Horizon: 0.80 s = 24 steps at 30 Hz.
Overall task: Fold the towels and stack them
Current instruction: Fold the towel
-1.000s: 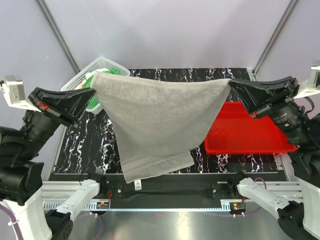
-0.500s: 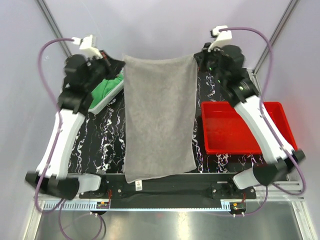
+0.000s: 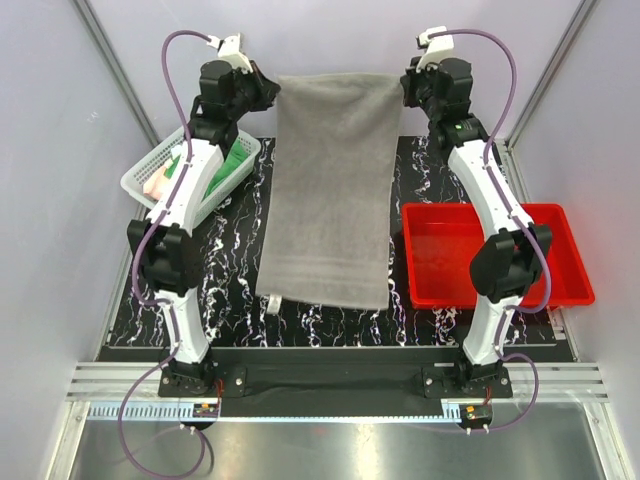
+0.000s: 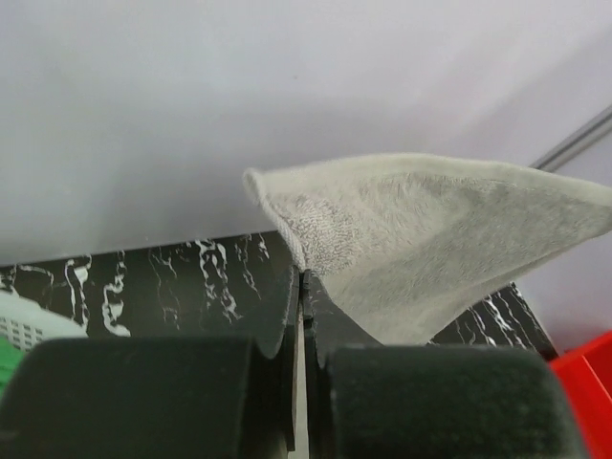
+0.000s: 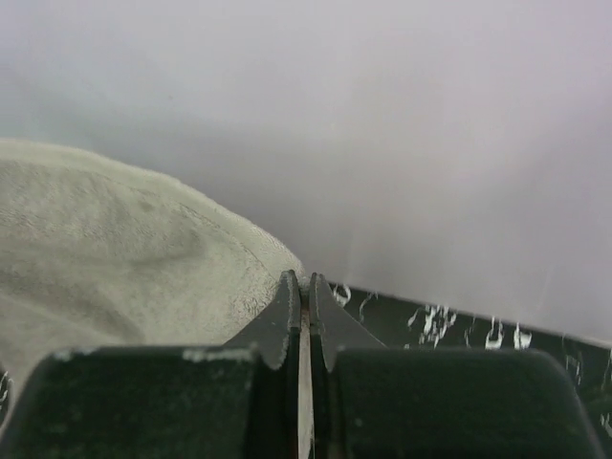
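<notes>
A grey towel [image 3: 330, 190] is spread out long, from the back of the table towards the front. My left gripper [image 3: 272, 92] is shut on its far left corner and my right gripper [image 3: 405, 88] is shut on its far right corner. Both arms are stretched far back. The towel's near hem lies over the black marbled table [image 3: 230, 250]. In the left wrist view the gripper [image 4: 302, 277] pinches the towel's corner [image 4: 430, 229]. In the right wrist view the gripper [image 5: 300, 279] pinches the other corner [image 5: 124, 249]. A green towel [image 3: 236, 160] and a pink one [image 3: 158, 182] lie in the basket.
A white mesh basket [image 3: 138, 178] stands at the back left, under the left arm. A red plastic tray [image 3: 480, 275] sits on the right, close to the towel's right edge. Grey walls enclose the back and both sides.
Both arms have reached far towards the back wall, carrying the grey towel with them. Its near hem has drawn back from the table's front edge, and the held corners have come closer together.
</notes>
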Tool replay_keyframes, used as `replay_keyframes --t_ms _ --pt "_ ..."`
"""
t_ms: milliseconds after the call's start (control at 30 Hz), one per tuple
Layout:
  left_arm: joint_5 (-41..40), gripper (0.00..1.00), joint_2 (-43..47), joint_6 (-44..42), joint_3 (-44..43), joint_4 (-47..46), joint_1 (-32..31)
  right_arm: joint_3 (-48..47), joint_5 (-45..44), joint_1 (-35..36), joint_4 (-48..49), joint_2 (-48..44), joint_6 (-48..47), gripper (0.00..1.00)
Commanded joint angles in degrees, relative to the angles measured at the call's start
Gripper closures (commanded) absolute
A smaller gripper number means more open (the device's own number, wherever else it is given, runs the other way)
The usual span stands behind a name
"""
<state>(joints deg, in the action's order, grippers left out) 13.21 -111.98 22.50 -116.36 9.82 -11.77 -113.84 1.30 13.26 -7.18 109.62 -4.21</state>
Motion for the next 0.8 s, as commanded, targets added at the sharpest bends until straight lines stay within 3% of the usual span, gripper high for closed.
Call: replay_keyframes --t_ms 0,233,467,567,767 --pt "-2.1 1.00 -1.2 -2.6 -4.3 -7.6 0.0 -3.1 3.9 0.2 10.1 1.9 -5.1 1.00" --pt "-2.3 1.00 -0.3 -7.3 1.6 -8.7 0.0 4.9 8.4 -0.2 11.8 0.9 -5.8 1.00" --pt "-1.9 1.00 10.6 -12.4 19.1 -8.6 0.5 23.6 8.5 0.0 10.9 -8.9 -1.8 1.00" --pt "-1.4 1.00 16.5 -11.4 31.7 -9.0 0.8 29.9 10.5 0.0 7.5 -12.1 0.5 1.00" --pt "1.8 1.00 24.1 -8.9 43.9 -10.4 0.7 40.0 12.1 0.1 3.4 -19.3 3.7 1.00"
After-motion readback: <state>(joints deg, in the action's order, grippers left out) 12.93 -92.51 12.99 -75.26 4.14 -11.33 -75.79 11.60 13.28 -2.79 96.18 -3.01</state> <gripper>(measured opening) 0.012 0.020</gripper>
